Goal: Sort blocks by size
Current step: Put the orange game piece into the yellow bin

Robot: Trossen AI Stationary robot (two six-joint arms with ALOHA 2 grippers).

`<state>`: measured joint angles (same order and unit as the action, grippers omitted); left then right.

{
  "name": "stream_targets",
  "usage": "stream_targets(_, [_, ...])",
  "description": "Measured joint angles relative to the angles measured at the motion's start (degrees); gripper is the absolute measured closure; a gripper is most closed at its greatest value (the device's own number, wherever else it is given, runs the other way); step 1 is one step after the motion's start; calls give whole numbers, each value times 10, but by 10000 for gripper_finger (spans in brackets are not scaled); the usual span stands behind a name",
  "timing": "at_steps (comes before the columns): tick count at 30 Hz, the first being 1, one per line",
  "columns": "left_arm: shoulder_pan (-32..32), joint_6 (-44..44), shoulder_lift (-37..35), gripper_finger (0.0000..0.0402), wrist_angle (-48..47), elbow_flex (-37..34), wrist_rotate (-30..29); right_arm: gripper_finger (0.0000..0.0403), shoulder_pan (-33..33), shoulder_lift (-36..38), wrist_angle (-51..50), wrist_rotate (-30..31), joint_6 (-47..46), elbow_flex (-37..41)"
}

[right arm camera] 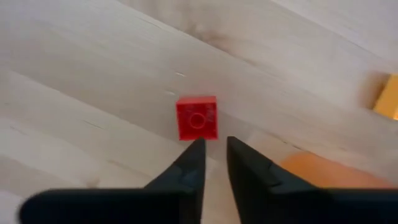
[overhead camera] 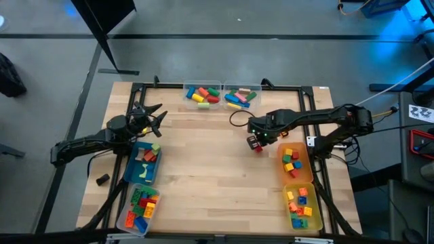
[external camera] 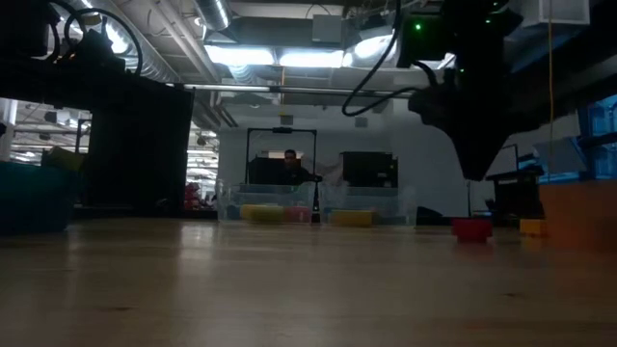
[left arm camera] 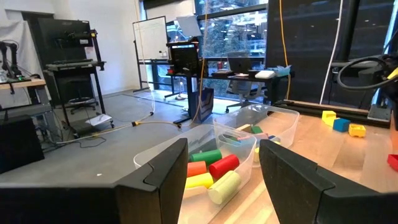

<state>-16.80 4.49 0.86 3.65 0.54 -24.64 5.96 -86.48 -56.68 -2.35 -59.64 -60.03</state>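
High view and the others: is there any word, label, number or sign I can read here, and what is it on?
None can be read.
Black-and-white marker sheet right of the table: a pattern, no letters.
Whiteboard in the room: marks too faint to read.
Red block: round stud only, no lettering legible.

Two dark jointed arms, black cables, tapered black fingers (right arm camera: 189, 165).

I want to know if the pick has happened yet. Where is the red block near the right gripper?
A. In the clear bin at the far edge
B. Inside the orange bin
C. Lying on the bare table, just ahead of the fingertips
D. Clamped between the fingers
C: the right wrist view shows the red block flat on the table, just beyond the right gripper, whose fingers are nearly together and hold nothing.
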Motion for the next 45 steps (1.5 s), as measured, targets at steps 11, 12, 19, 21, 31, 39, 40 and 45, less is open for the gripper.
stream_targets(11, [0, 0, 0, 217, 0, 0, 0, 195, 0, 0, 97, -1, -1, 53])
stream_targets(12, [0, 0, 0, 217, 0, 0, 0, 185, 0, 0, 107, -3, -1, 60])
stream_targets(19, [0, 0, 0, 217, 0, 0, 0, 138, 0, 0, 161, -12, -1, 93])
stream_targets(21, [0, 0, 0, 217, 0, 0, 0, 131, 0, 0, 169, -13, -1, 100])
stream_targets(31, [0, 0, 0, 217, 0, 0, 0, 125, -36, 0, 245, -1, -1, 151])
stream_targets(39, [0, 0, 0, 217, 0, 0, 0, 133, -58, 0, 255, 76, -30, 159])
stream_targets(40, [0, 0, 0, 217, 0, 0, 0, 136, -57, 0, 256, 78, -31, 159])
stream_targets(45, [0, 0, 0, 217, 0, 0, 0, 156, -56, -2, 257, 78, -31, 159])
